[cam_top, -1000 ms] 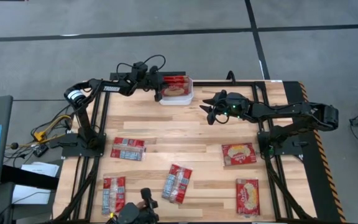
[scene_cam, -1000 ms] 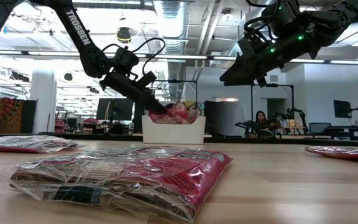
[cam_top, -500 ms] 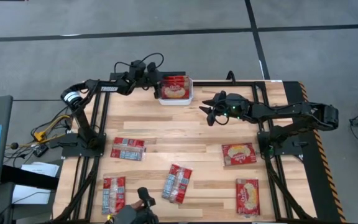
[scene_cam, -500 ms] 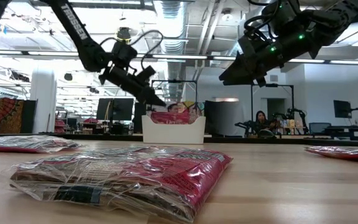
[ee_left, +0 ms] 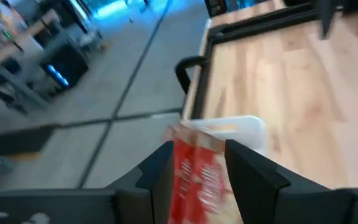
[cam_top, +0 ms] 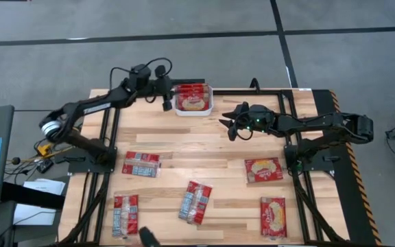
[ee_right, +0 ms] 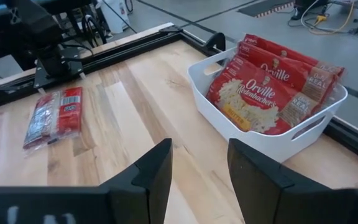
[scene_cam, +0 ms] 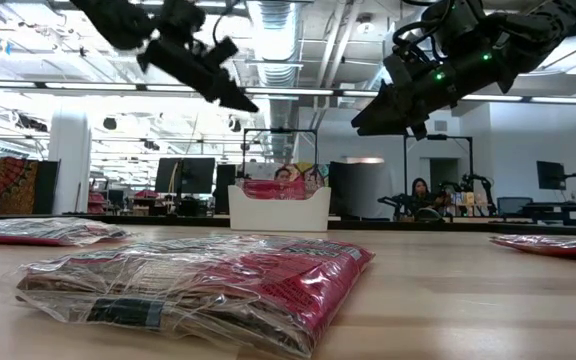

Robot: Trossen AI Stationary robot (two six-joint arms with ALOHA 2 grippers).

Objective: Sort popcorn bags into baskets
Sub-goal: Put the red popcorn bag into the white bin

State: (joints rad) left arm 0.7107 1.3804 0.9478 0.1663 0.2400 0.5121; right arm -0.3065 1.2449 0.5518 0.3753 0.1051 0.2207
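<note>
The small white plastic bin with rounded corners (cam_top: 193, 101) sits at the far edge of the pale wooden plank table (cam_top: 204, 140), near its middle, and already holds several flat red popcorn packets (ee_right: 263, 87) standing on edge, pale oval picture facing out. 5 more red packets lie flat on the table: 3 towards the near-left corner (cam_top: 141, 164) (cam_top: 125, 213) (cam_top: 195, 202) and 2 towards the near-right corner (cam_top: 263, 169) (cam_top: 273, 216). The left gripper (cam_top: 164, 92) hangs in the air just beside the bin's left end, fingers (ee_left: 250, 171) spread and holding nothing. The right gripper (cam_top: 233, 122) hovers above the table to the right of the bin, its fingers (ee_right: 253, 168) likewise parted and empty. The packets look light, thin and limp in crinkly, probably slippery film, so a pinch across a short edge or corner, where the wrap lifts off the wood, seems the safest hold.
</note>
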